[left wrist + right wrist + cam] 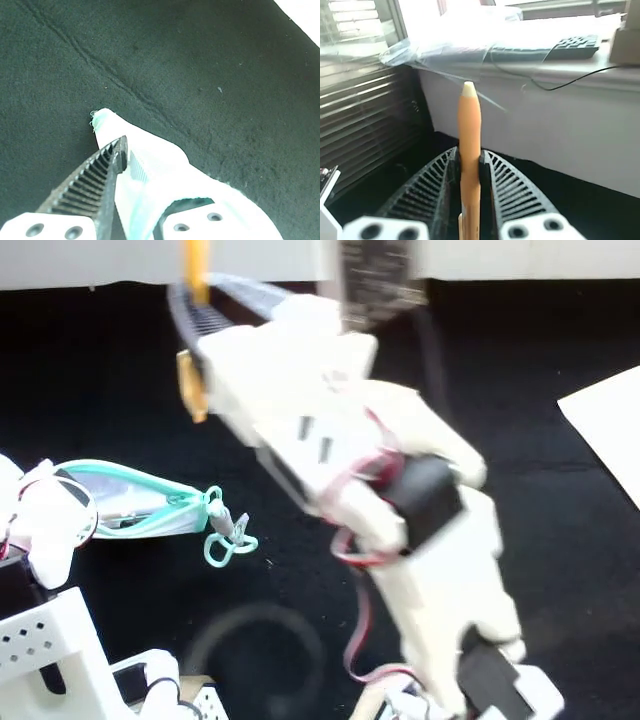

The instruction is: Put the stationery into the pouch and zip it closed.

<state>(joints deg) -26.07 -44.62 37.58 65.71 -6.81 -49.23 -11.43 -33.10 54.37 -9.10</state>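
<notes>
The right fingers (512,192) are closed on an orange pencil (470,145). They pinch it partway along its length, so the pale tip stands out well beyond the fingertips and a short stub shows behind them in the high view (192,390). The arm holds it up off the tabletop (225,75).

The left fingers (102,172) are clamped on one edge of the mint-and-white pouch (160,170), with the fabric caught between them. The rest of the pouch (140,502) hangs out past the fingertips, and the zip pull (228,540) dangles at the end farthest from them.

The pencil looks light, stiff and smooth. A two-sided pinch should hold it, though it could swivel or slide between the ribbed fingers if its long free end knocks against the pouch. A hold nearer the middle would probably swing less.

The pouch looks thin, soft and floppy. Gripped at one edge, it sags, but its mouth gapes. The frames show that the zip is open.

The pouch weighs little but gives no resistance, so pushing the pencil in would likely just shove the fabric away. The zip pull is small and loose, which would make it fiddly to catch. The seam end beside the zip looks like the firmest place to grip for closing.
</notes>
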